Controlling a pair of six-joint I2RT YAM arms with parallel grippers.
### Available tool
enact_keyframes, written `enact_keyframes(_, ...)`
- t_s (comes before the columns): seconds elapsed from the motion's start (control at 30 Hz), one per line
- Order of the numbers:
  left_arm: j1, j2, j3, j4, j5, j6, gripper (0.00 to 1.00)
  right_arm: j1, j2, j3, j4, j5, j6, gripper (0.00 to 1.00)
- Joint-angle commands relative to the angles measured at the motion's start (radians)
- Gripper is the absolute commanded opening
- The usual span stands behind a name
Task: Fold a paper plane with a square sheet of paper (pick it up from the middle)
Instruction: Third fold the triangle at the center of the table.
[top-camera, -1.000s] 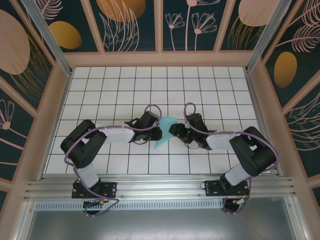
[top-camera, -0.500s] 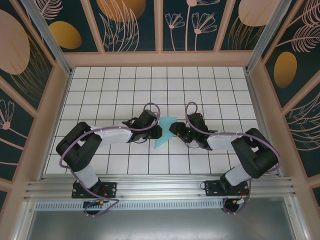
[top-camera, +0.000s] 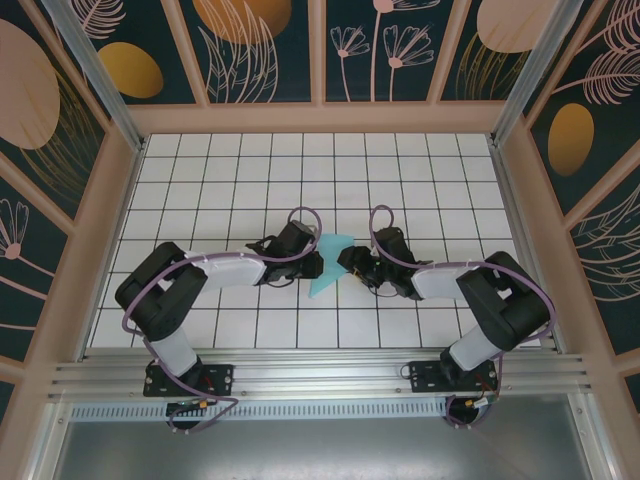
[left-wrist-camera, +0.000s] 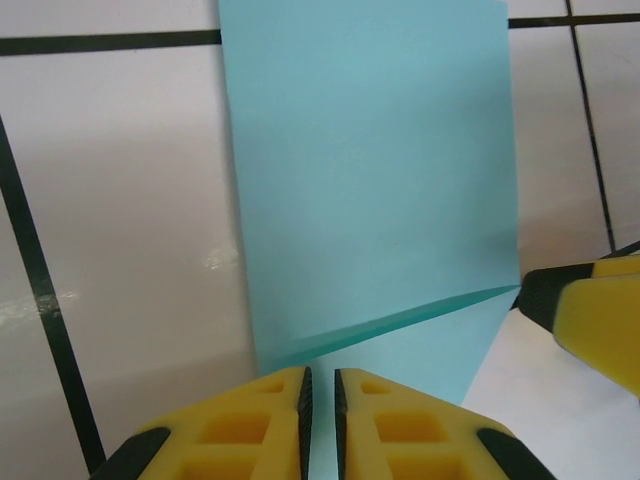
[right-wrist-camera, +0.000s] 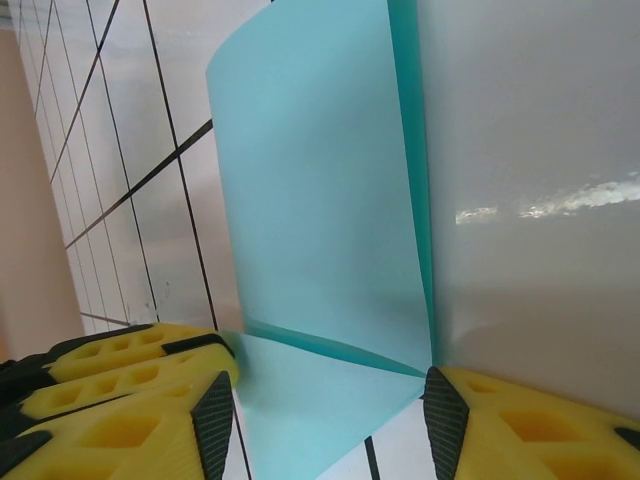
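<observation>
The square sheet of paper is a creased light turquoise shape lying on the white tiles between both grippers. In the left wrist view the paper lies flat with one diagonal fold near my left gripper. Its jaws stand almost together over the near edge, and I cannot tell if they pinch it. From above, the left gripper touches the sheet's left side. My right gripper is open, its fingers on either side of a corner flap of the paper, which curls upward. The right gripper meets the sheet's right side. A paper plane is out of view.
A yellow finger of the right gripper reaches into the left wrist view at the paper's right corner. Wooden walls fence the tiled floor on three sides. An aluminium rail runs along the near edge by the arm bases.
The left arm's elbow has shifted slightly. Both grippers stay at the paper, which has hardly moved.
</observation>
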Motion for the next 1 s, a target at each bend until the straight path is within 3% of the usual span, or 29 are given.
enact_keyframes(0.0,0.001,0.031,0.015,-0.019,-0.019,0.018,0.18,0.01,0.004,0.002,0.043,-0.014,0.025,0.56)
enact_keyframes(0.33,0.002,0.038,0.008,-0.03,-0.033,0.015,0.16,0.002,-0.078,-0.036,-0.02,0.081,0.07,0.58)
enact_keyframes(0.97,0.002,-0.052,-0.016,0.013,-0.016,0.007,0.23,0.01,-0.014,-0.047,0.106,-0.004,0.14,0.58)
